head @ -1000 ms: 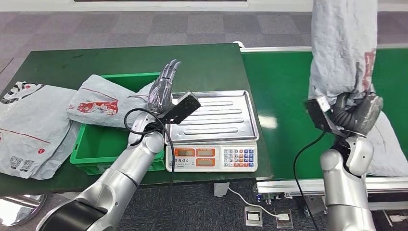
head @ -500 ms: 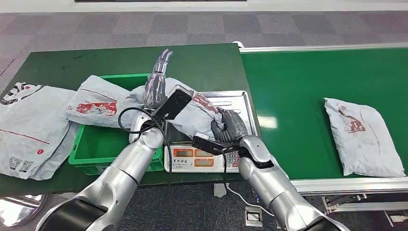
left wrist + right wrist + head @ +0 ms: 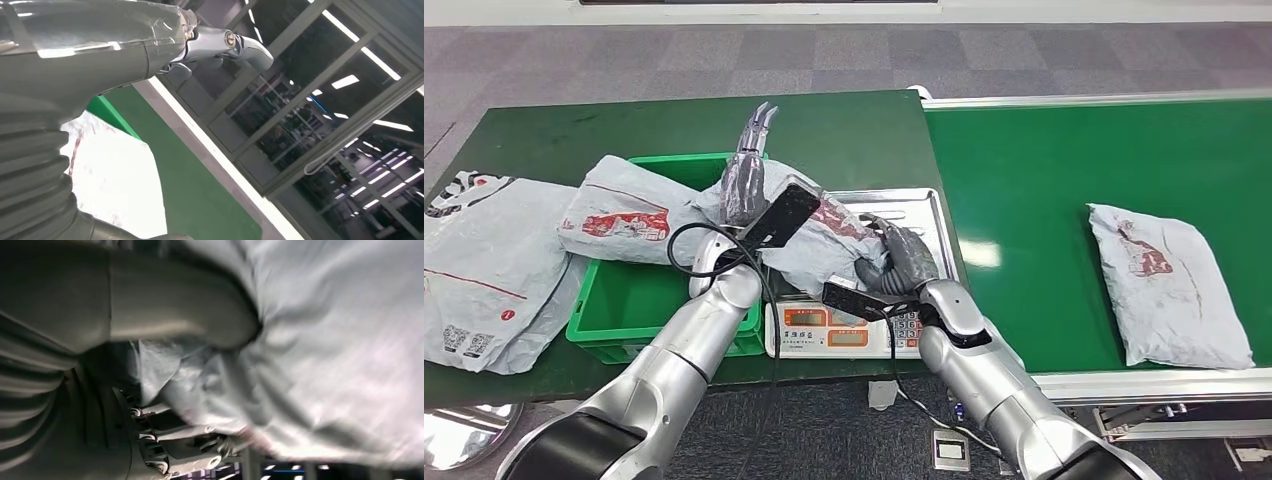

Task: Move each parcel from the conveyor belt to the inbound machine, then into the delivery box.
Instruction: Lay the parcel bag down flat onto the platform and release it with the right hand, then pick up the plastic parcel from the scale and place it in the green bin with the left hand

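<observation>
Lowered within the last second from high above the conveyor belt [image 3: 1044, 170] onto the scale [image 3: 864, 328]: grey parcel [image 3: 829, 238], carried by right hand [image 3: 894, 258]. Shifted a little further toward the green box [image 3: 624, 292] in the last half second. Turned only slightly over the same interval: left hand [image 3: 746, 182].

Present state:
- Parcel: lies across the scale tray [image 3: 929, 212], far end overhanging toward the box, close beside the left hand. Cannot tell whether touching it.
- Right hand: grips the near end of the parcel. In the right wrist view, thumb of the hand [image 3: 150, 315] presses into the grey wrapping [image 3: 325, 340].
- Left hand: upright at the box edge, fingers straight and close together, holding nothing. Same in the left wrist view [image 3: 100, 50].
- Second parcel [image 3: 1169, 282]: flat on the belt, well apart from both hands; sits slightly nearer the scale than half a second ago.
- Other parcels: one [image 3: 619, 215] draped over the box rim, one large bag [image 3: 484, 262] on the table left of the box.

Meaning for the task, as a judgement: belt-to-machine step done for this parcel. Remaining: release or hand over, then move into the box. Watch for the soft wrapping snagging on the tray rim. Fetch the belt parcel afterwards.
</observation>
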Available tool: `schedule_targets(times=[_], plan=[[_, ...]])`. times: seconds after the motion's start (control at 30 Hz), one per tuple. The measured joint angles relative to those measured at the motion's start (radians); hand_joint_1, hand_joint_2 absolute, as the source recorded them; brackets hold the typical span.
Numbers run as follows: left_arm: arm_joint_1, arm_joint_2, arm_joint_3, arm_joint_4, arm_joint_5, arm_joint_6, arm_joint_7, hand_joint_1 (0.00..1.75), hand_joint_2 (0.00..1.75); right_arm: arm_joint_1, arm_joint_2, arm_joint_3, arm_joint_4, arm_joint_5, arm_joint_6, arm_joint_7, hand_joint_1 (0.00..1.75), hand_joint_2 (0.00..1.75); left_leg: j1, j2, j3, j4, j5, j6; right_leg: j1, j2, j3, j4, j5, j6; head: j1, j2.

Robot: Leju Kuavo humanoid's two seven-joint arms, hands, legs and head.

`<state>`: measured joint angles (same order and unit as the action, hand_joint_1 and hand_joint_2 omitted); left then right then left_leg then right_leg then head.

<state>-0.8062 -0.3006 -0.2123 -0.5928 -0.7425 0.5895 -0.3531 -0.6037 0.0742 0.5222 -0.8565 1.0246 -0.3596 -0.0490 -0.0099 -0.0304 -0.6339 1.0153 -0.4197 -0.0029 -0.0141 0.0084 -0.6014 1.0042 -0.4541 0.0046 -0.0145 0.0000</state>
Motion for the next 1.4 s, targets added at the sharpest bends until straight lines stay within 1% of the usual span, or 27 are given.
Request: schedule_targets(times=[0.07, 0.1, 0.23, 0.3, 0.5, 0.57, 0.67, 0.7, 0.87, 1.0, 1.07, 1.1, 1.13, 1.2, 1.23, 1.3, 1.4], plan=[[0.0, 0.0, -0.005, 0.0, -0.032, -0.023, 0.024, 0.0, 1.75, -0.001, -0.004, 0.0, -0.002, 0.008, -0.029, 0.022, 0.0, 1.75, 0.0, 0.0, 0.0, 0.0, 0.0, 0.0, 0.0, 0.0, 0.0, 0.0, 0.0, 0.0, 0.0, 0.0], [0.0, 0.0, -0.009, 0.0, -0.047, -0.051, 0.036, 0.0, 1.75, 0.0, -0.008, 0.0, -0.006, 0.015, -0.047, 0.034, 0.0, 1.75, 0.0, 0.0, 0.0, 0.0, 0.0, 0.0, 0.0, 0.0, 0.0, 0.0, 0.0, 0.0, 0.0, 0.0], [0.0, 0.001, -0.035, 0.0, -0.079, -0.245, 0.059, 0.0, 1.75, 0.022, -0.035, -0.022, -0.088, 0.028, -0.11, 0.064, 0.0, 1.75, -0.001, 0.0, 0.0, 0.0, 0.0, 0.0, -0.001, 0.0, 0.0, 0.0, 0.0, 0.0, 0.0, 0.0], [-0.001, 0.001, -0.048, 0.0, -0.084, -0.303, 0.06, 0.0, 1.75, 0.038, -0.048, -0.046, -0.141, 0.024, -0.117, 0.062, 0.0, 1.75, -0.001, 0.001, 0.0, 0.0, 0.0, 0.0, -0.001, 0.001, 0.0, 0.0, 0.0, 0.0, 0.0, 0.0], [-0.003, 0.0, -0.07, 0.0, -0.086, -0.321, 0.063, 0.0, 1.75, 0.068, -0.069, -0.087, -0.231, 0.018, -0.113, 0.053, 0.0, 1.75, -0.001, 0.003, 0.0, 0.0, -0.001, 0.001, -0.001, 0.002, -0.001, 0.0, 0.0, 0.0, 0.0, 0.0], [-0.006, 0.0, -0.078, 0.002, -0.09, -0.359, 0.059, 0.0, 1.75, 0.077, -0.072, -0.097, -0.25, -0.013, -0.124, 0.033, 0.0, 1.75, -0.001, 0.003, 0.001, 0.0, -0.001, 0.001, -0.001, 0.003, -0.001, 0.0, 0.0, 0.0, 0.0, 0.0], [-0.017, -0.002, -0.112, 0.021, -0.121, -0.5, 0.064, 0.0, 1.75, 0.109, -0.08, -0.134, -0.313, -0.13, -0.14, -0.049, 0.0, 1.75, -0.001, 0.003, 0.0, 0.0, -0.001, 0.001, -0.001, 0.002, -0.001, 0.0, 0.0, 0.0, 0.0, 0.0], [-0.019, -0.003, -0.127, 0.031, -0.132, -0.531, 0.07, 0.0, 1.75, 0.122, -0.085, -0.152, -0.341, -0.159, -0.134, -0.073, 0.0, 1.75, -0.001, 0.003, 0.0, 0.0, -0.001, 0.001, -0.001, 0.002, -0.001, 0.0, 0.0, 0.0, 0.0, 0.0], [-0.023, -0.009, -0.185, 0.077, -0.169, -0.57, 0.096, 0.0, 1.75, 0.152, -0.095, -0.211, -0.433, -0.193, -0.117, -0.11, 0.0, 1.75, -0.002, 0.007, 0.0, 0.0, -0.003, 0.001, -0.002, 0.006, -0.002, 0.0, 0.0, 0.0, 0.0, 0.0], [-0.026, -0.013, -0.25, 0.129, -0.263, -0.61, 0.19, 0.0, 1.75, 0.153, -0.095, -0.249, -0.473, -0.225, -0.121, -0.137, 0.0, 1.75, -0.002, 0.007, 0.001, 0.0, -0.003, 0.001, -0.002, 0.007, -0.001, 0.0, 0.0, 0.0, 0.0, 0.0], [-0.026, -0.014, -0.273, 0.147, -0.282, -0.615, 0.207, 0.0, 1.75, 0.153, -0.096, -0.267, -0.486, -0.233, -0.12, -0.14, 0.0, 1.75, -0.002, 0.007, 0.001, 0.0, -0.003, 0.001, -0.002, 0.007, -0.001, 0.0, 0.0, 0.0, 0.0, 0.0], [-0.029, -0.014, -0.283, 0.155, -0.299, -0.621, 0.225, 0.16, 1.75, 0.153, -0.096, -0.273, -0.491, -0.24, -0.117, -0.143, 0.0, 1.75, -0.002, 0.007, 0.001, 0.0, -0.003, 0.001, -0.002, 0.007, -0.001, 0.0, 0.0, 0.0, 0.0, 0.0], [-0.032, -0.014, -0.299, 0.165, -0.335, -0.633, 0.258, 0.59, 1.75, 0.152, -0.096, -0.28, -0.495, -0.253, -0.109, -0.148, 0.0, 1.75, -0.002, 0.007, 0.001, 0.0, -0.003, 0.001, -0.002, 0.007, -0.001, 0.0, 0.0, 0.0, 0.0, 0.0], [-0.043, -0.016, -0.362, 0.19, -0.448, -0.673, 0.355, 1.47, 1.75, 0.146, -0.097, -0.298, -0.502, -0.288, -0.081, -0.166, 0.0, 1.75, -0.002, 0.006, 0.002, 0.0, -0.003, 0.001, -0.001, 0.006, 0.001, 0.0, 0.0, 0.001, 0.0, 0.0], [-0.049, -0.018, -0.401, 0.202, -0.502, -0.69, 0.394, 1.75, 1.75, 0.14, -0.099, -0.308, -0.504, -0.304, -0.067, -0.176, 0.0, 1.75, -0.002, 0.006, 0.004, 0.0, -0.003, 0.001, -0.002, 0.005, 0.003, 0.0, -0.001, 0.001, 0.0, 0.0], [-0.057, -0.02, -0.46, 0.219, -0.555, -0.701, 0.425, 1.75, 1.75, 0.131, -0.102, -0.324, -0.505, -0.321, -0.051, -0.198, 0.0, 1.75, -0.002, 0.005, 0.01, 0.0, -0.007, 0.002, -0.002, 0.004, 0.01, -0.001, -0.004, 0.002, 0.001, 0.0], [-0.064, -0.019, -0.499, 0.237, -0.56, -0.685, 0.423, 1.75, 1.75, 0.13, -0.109, -0.334, -0.506, -0.332, -0.048, -0.22, 0.0, 1.75, -0.002, 0.008, 0.02, -0.001, -0.013, 0.004, -0.001, 0.005, 0.019, -0.003, -0.008, 0.003, 0.0, 0.0]])
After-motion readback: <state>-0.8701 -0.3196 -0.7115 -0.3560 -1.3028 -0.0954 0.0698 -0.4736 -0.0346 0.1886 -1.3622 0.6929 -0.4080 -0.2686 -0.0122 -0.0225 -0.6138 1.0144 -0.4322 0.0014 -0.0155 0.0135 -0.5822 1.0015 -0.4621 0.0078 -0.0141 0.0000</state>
